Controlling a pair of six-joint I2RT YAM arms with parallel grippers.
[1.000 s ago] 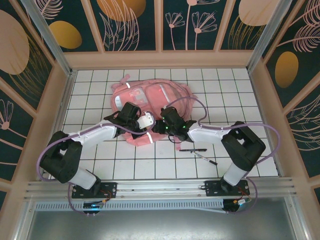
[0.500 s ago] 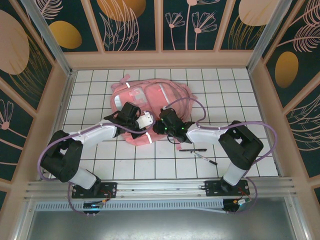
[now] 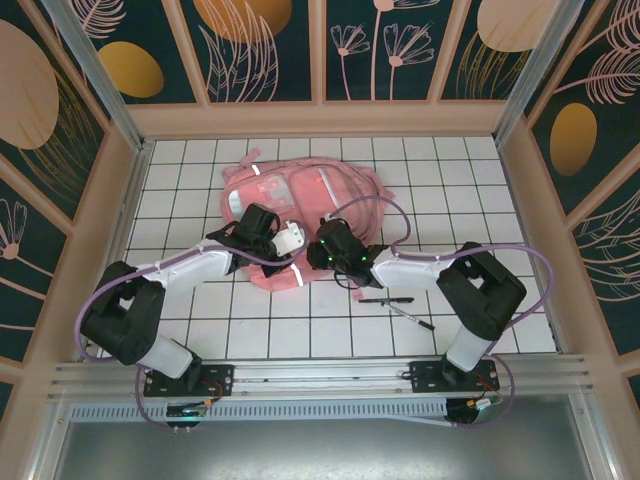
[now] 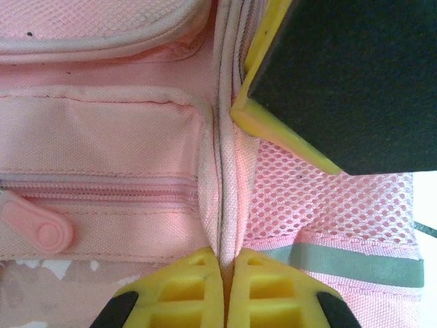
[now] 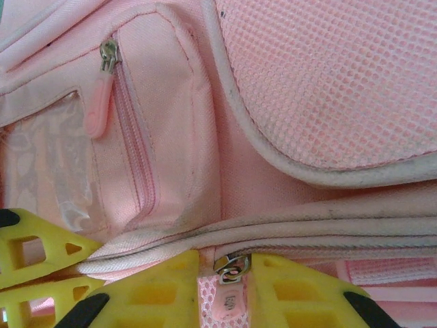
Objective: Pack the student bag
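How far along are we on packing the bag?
Done: nothing visibly packed; the bag lies flat on the table. In hand: the left gripper is shut on a bag seam, the right gripper straddles a zip pull, grip unclear. Left: open the zip, then load the two pens lying beside the bag.

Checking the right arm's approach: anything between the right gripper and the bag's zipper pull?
Nothing visible. The right gripper is down on the student bag, its fingers flanking the zipper pull. The left gripper pinches the bag's piped seam close beside it, not in between.
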